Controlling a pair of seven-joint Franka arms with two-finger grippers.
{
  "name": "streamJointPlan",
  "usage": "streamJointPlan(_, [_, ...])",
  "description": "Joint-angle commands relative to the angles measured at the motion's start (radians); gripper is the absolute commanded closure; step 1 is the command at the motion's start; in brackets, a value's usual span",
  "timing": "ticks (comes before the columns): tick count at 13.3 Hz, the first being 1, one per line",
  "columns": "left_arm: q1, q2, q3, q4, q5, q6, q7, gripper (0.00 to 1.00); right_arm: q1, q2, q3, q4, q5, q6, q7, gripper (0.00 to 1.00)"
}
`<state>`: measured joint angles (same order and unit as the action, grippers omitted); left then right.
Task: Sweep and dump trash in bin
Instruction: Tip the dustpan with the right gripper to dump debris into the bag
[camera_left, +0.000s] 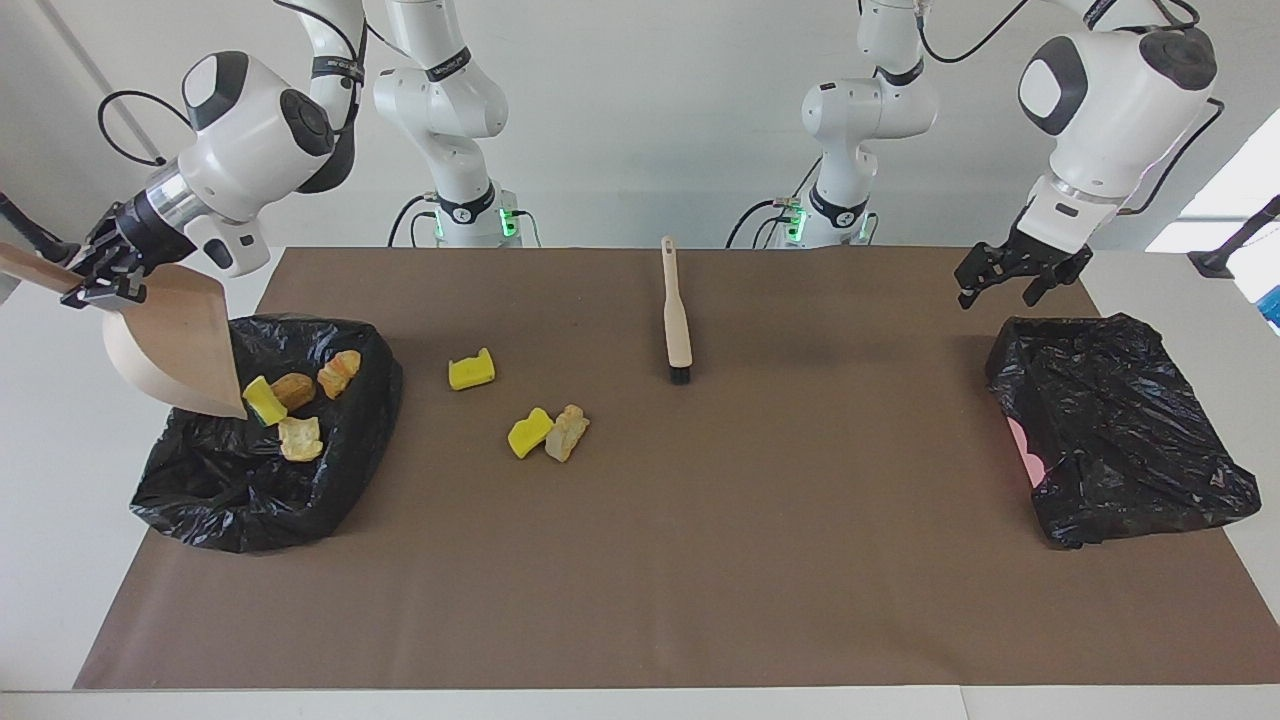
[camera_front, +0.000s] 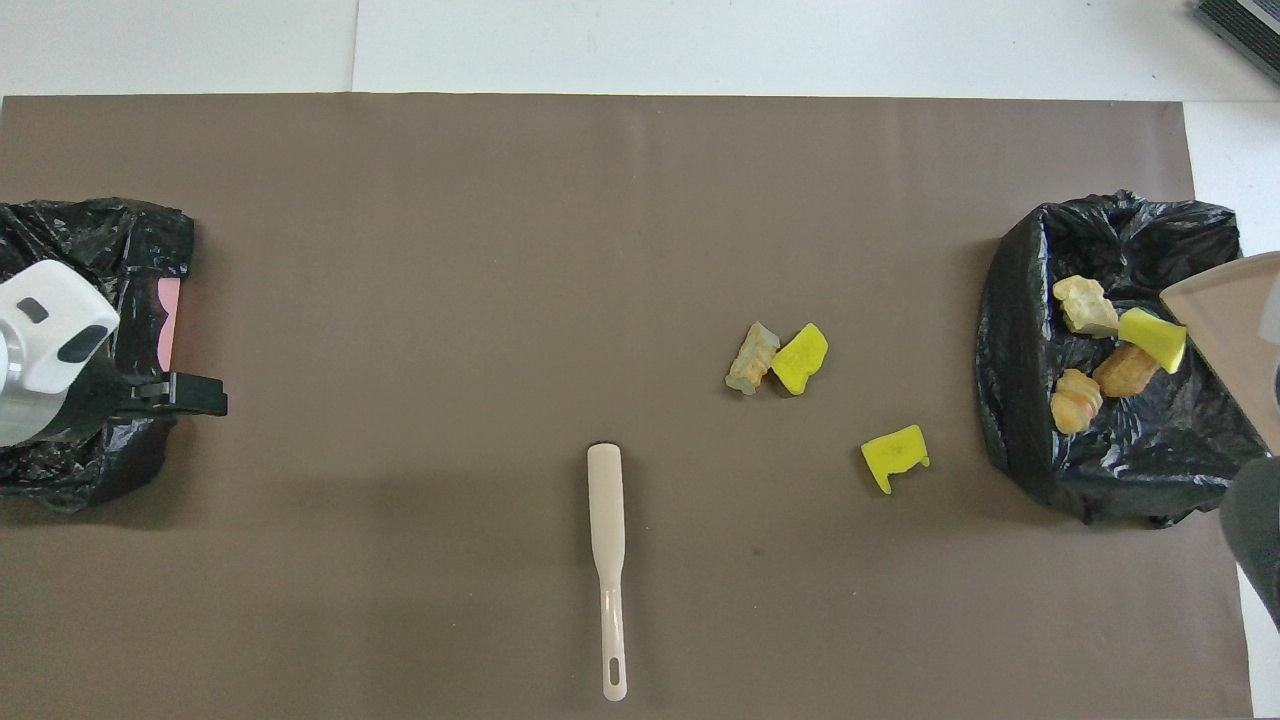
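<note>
My right gripper is shut on the handle of a pale dustpan, tilted steeply with its lip over the black-bagged bin at the right arm's end. In the bin lie a yellow sponge piece at the lip and three tan or brown chunks. More trash rests on the brown mat: a yellow piece beside the bin, and a yellow piece touching a tan chunk. My left gripper hangs open and empty over the mat at the left arm's end.
A beige-handled brush lies on the mat near the robots, bristles pointing away from them. A second black bag with a bit of pink showing sits at the left arm's end, just under the left gripper's side.
</note>
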<state>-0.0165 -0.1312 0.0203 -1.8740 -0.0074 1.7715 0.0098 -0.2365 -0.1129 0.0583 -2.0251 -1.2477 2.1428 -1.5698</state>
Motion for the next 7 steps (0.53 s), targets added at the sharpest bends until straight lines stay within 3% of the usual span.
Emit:
streamJointPlan(1, [0.012,0.044,-0.011,0.149,0.023,-0.104,0.028,0.00,-0.006,-0.034,0.003,-0.009,-0.022,0.019,0.016,1.00])
streamJointPlan(4, [0.007,0.047,-0.013,0.255,0.023,-0.211,0.030,0.00,-0.010,-0.044,-0.003,0.020,-0.019,0.017,-0.033,1.00])
streamJointPlan(7, [0.001,0.045,-0.019,0.294,0.017,-0.250,0.021,0.00,-0.024,-0.050,-0.009,0.039,0.057,0.017,-0.064,1.00])
